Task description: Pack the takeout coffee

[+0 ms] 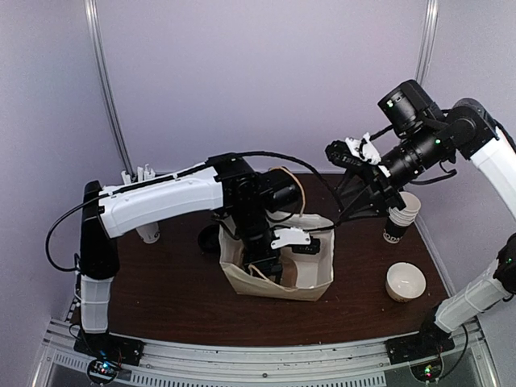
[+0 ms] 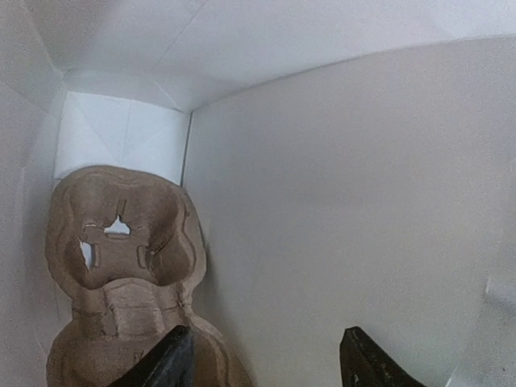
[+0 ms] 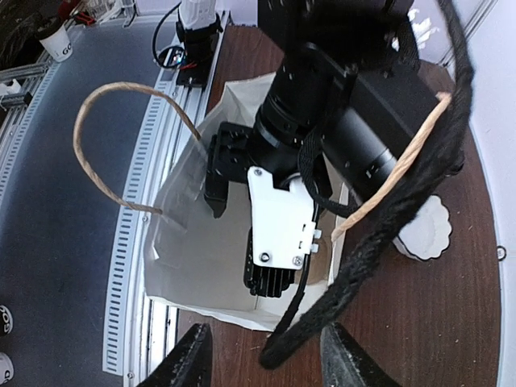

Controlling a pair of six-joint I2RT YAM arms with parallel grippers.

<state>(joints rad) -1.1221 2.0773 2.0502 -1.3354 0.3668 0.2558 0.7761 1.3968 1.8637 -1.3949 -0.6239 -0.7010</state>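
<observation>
Two black fingertips (image 2: 181, 360) of the left gripper (image 2: 266, 364) fill the bottom of the left wrist view. They are spread apart with nothing between them, so its jaws are released. They hang inside a white paper bag (image 2: 339, 201). A moulded brown pulp cup carrier (image 2: 121, 258) lies on the bag's floor ahead of the jaws and to their left, and the left fingertip sits just over its near end.

The right gripper (image 3: 266, 359) is raised above the bag and to its right, its jaws also wide apart and clasping nothing. A thick black cable (image 3: 322, 298) crosses the gap between them. One brown twine handle (image 3: 395, 153) of the bag runs beside that cable, beyond the jaws. The other twine handle (image 3: 121, 87) arcs free to their left.

As for the takeout coffee, a dark round form (image 1: 208, 239) stands on the brown wooden table (image 1: 161, 298) just outside the bag. It is on the side away from the right jaws, half hidden under the left arm. Whether this is the lidded cup I cannot tell.
</observation>
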